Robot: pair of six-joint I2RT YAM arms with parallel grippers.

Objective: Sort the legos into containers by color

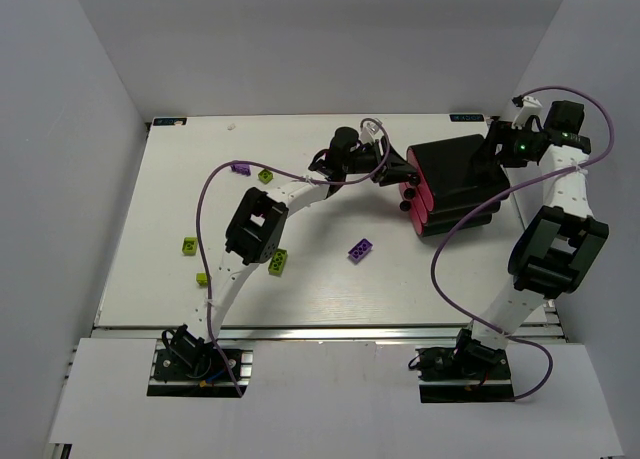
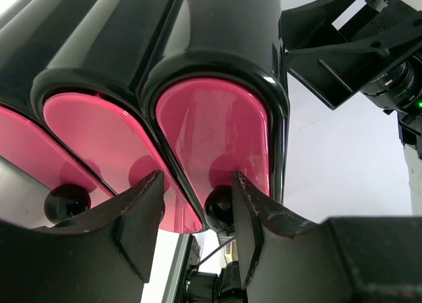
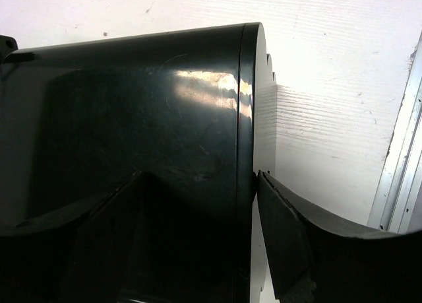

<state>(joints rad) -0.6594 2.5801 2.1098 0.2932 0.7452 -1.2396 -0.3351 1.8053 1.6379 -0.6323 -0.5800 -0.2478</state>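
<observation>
The black cabinet [image 1: 460,174] lies at the back right, its magenta-pink drawers [image 1: 416,201] facing left. In the left wrist view three drawer fronts [image 2: 217,128] show with round black knobs. My left gripper [image 1: 398,174] [image 2: 198,184] is open and straddles the rightmost knob [image 2: 219,209]; its right finger touches the knob and its left finger stands apart. My right gripper [image 1: 497,147] [image 3: 200,177] is open around the cabinet's far edge [image 3: 245,118]. Lime-green legos [image 1: 277,262] [image 1: 189,245] [image 1: 202,278] [image 1: 265,176] and purple legos [image 1: 361,250] [image 1: 241,167] lie loose on the table.
The white table [image 1: 330,299] is walled in by white panels on the left, back and right. Purple cables [image 1: 210,194] loop over both arms. The left arm's elbow [image 1: 253,227] hangs over the legos at mid-left. A metal rail [image 1: 330,331] runs along the near edge.
</observation>
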